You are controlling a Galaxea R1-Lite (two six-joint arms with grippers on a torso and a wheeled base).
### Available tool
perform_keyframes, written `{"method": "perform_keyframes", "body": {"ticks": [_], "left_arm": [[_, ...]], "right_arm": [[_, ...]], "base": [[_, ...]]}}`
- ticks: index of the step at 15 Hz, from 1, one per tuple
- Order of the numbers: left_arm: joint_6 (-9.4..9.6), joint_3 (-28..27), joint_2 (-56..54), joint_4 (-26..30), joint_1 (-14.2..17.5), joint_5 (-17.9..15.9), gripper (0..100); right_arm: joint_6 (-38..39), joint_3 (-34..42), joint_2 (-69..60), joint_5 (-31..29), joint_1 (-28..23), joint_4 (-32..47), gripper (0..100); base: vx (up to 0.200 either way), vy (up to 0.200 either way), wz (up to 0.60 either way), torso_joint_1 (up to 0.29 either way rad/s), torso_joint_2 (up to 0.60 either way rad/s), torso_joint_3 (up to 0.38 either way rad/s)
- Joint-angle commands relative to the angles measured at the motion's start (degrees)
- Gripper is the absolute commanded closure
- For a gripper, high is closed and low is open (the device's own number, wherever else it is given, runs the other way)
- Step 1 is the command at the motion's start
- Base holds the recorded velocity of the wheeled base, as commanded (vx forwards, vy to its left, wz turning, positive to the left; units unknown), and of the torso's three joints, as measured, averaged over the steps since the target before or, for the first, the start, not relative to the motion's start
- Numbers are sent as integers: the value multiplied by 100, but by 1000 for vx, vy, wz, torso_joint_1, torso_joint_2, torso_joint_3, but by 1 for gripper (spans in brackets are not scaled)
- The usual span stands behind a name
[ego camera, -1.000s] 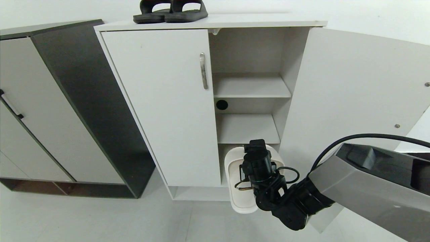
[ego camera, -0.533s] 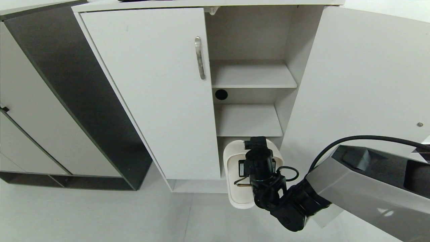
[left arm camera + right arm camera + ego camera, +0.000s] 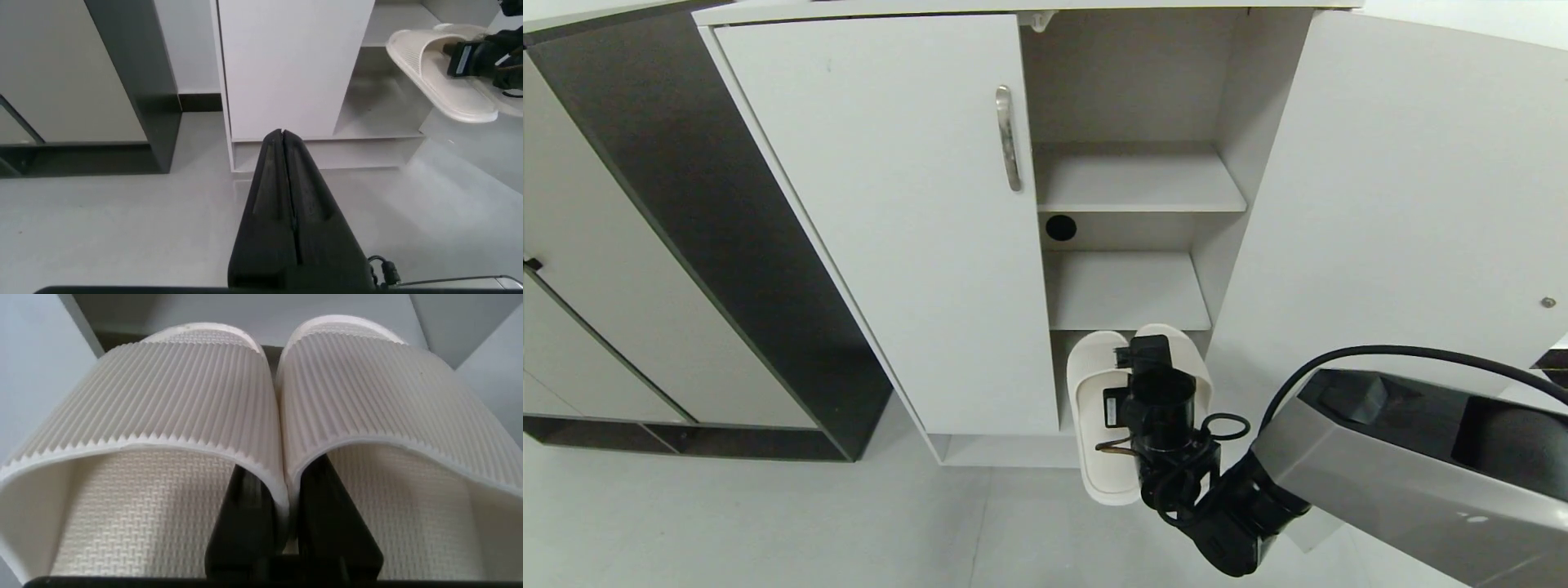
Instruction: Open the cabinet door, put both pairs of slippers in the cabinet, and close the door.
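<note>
Slippers of cream ribbed rubber (image 3: 1094, 416) sit pinched in your right pincer (image 3: 282, 523) at the white cabinet's (image 3: 890, 204) bottom shelf (image 3: 372, 122); left pincer (image 3: 282, 139) closed, empty.

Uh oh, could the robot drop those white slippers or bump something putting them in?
Maybe. The right gripper pinches the white slippers only by their two inner strap edges, so they could slip out. Their toes sit close under the lower shelf and beside the closed left door, so they might bump on the way in.
</note>
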Motion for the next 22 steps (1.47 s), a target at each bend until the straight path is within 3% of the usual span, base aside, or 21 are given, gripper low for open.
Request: {"method": "perform_keyframes", "body": {"ticks": [1,13,18,22], "left_arm": [[-1,0,8,-1,1,1,100],[-1,0,8,-1,1,1,100],[7,0,8,-1,1,1,100],[7,0,8,-1,1,1,100]], "right_arm": [[-1,-7,69,2,-15,1,100],[-45,-69,95,11,-59,1,100],[-27,-271,262,46,-155,-17,100],[-36,-1062,702,81,-463,255,100]], "base": [[200,0,0,-2,2,7],[200,0,0,2,2,2],[0,0,0,0,0,0],[0,0,0,0,0,0]]}}
